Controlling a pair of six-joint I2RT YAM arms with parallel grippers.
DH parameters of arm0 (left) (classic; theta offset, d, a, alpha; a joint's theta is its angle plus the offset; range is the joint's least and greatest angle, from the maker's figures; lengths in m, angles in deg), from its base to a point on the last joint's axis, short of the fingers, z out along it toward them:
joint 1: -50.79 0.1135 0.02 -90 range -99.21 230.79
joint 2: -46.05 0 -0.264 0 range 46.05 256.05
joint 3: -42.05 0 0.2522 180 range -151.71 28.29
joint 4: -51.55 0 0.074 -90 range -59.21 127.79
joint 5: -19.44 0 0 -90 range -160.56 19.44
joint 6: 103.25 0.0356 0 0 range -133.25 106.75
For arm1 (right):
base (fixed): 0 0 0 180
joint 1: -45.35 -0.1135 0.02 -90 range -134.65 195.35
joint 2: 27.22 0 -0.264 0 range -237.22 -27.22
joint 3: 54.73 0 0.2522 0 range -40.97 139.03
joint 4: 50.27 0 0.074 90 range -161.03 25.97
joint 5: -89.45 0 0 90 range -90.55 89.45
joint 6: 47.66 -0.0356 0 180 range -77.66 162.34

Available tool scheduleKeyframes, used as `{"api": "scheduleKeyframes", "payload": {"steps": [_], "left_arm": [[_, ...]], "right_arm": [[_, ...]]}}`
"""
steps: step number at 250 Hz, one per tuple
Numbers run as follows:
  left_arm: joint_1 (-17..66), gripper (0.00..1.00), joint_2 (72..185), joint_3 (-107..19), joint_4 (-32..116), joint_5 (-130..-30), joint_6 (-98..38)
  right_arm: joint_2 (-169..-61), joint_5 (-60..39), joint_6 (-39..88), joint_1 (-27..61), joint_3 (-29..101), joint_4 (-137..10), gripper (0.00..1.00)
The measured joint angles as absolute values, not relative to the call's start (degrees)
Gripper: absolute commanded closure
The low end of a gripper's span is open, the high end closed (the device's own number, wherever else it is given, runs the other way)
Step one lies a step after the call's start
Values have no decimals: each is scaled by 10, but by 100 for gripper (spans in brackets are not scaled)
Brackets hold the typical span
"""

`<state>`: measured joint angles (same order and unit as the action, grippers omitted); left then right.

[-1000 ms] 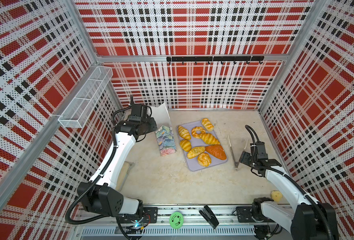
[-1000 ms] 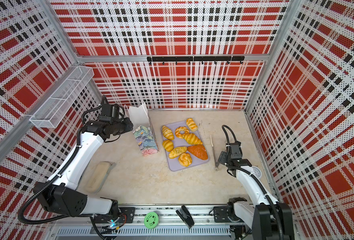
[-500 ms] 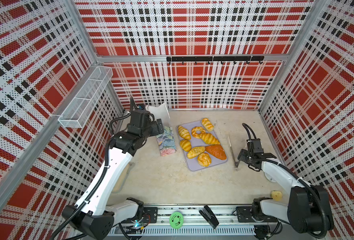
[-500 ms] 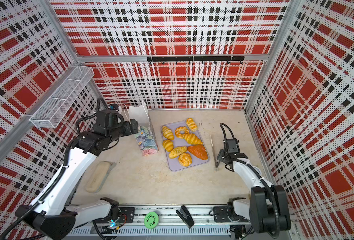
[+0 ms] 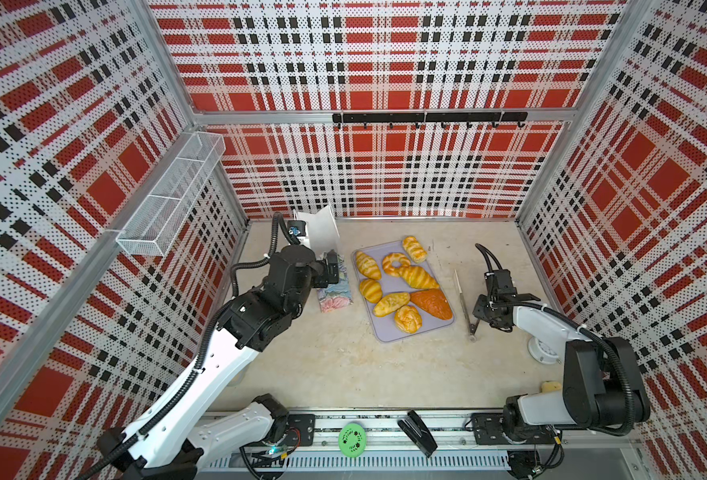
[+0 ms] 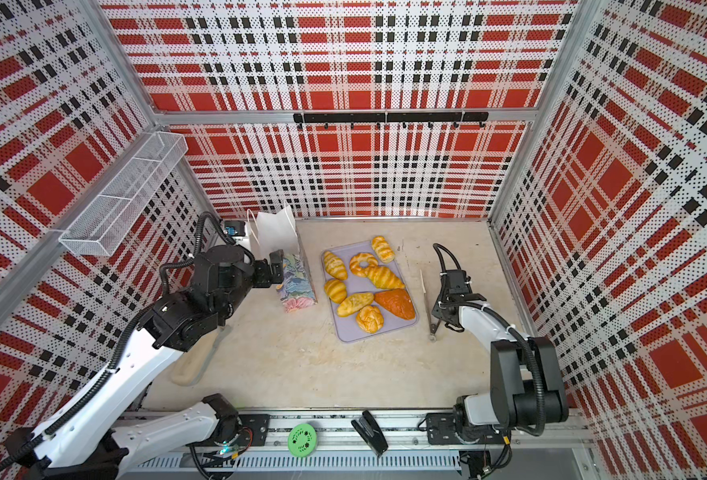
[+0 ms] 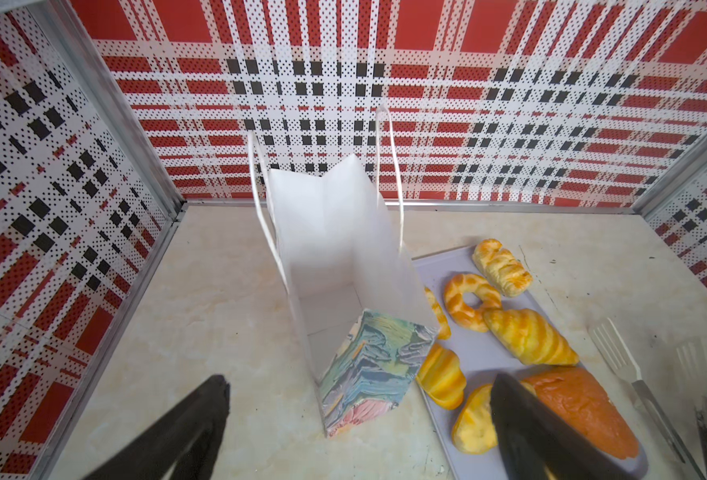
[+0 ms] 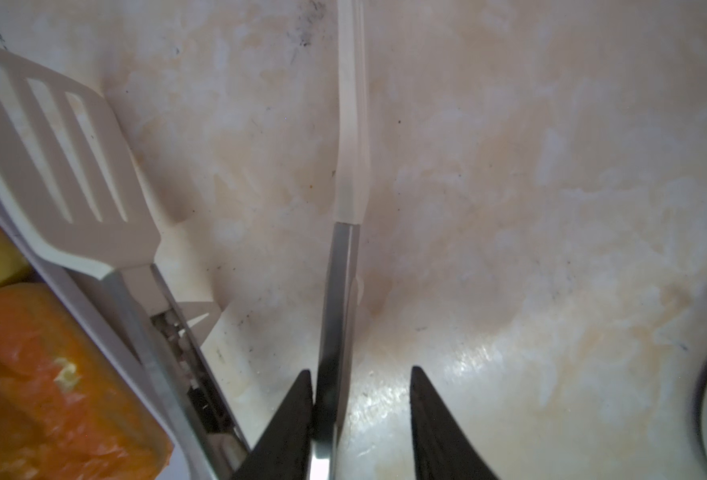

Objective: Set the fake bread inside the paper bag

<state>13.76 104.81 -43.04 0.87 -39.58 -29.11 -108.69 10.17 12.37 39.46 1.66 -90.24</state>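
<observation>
Fake bread (image 5: 418,276), eight glossy pieces, is lying on the lavender tray (image 5: 386,332) at the middle of the bench (image 5: 335,374). Just left of the tray the paper bag (image 5: 336,291) is standing upright with its mouth open, its white lining showing in the left wrist view. The left gripper (image 7: 360,379) is hovering at the bag's left face with its jaws spread wide, gripping nothing; contact with the bag cannot be told. The right gripper (image 8: 360,370) is reaching down over the tongs (image 5: 464,299), which are lying just right of the tray. Its jaws are standing narrow, with one tong arm between them. That arm is touching one finger (image 8: 289,424), leaving a gap to the other.
</observation>
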Motion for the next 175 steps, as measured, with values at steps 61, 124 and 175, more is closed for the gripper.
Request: {"api": "scheduleKeyframes", "payload": {"steps": [61,124,175], "left_arm": [[125,1,1048,-428,24,-377,-280],[113,1,1047,-428,33,-375,-279],[87,0,1048,-428,46,-373,-276]], "right_arm": [[-1118,90,121,395,17,-892,69],[-1134,76,121,395,17,-873,88],[-1124,74,130,395,17,-882,96]]}}
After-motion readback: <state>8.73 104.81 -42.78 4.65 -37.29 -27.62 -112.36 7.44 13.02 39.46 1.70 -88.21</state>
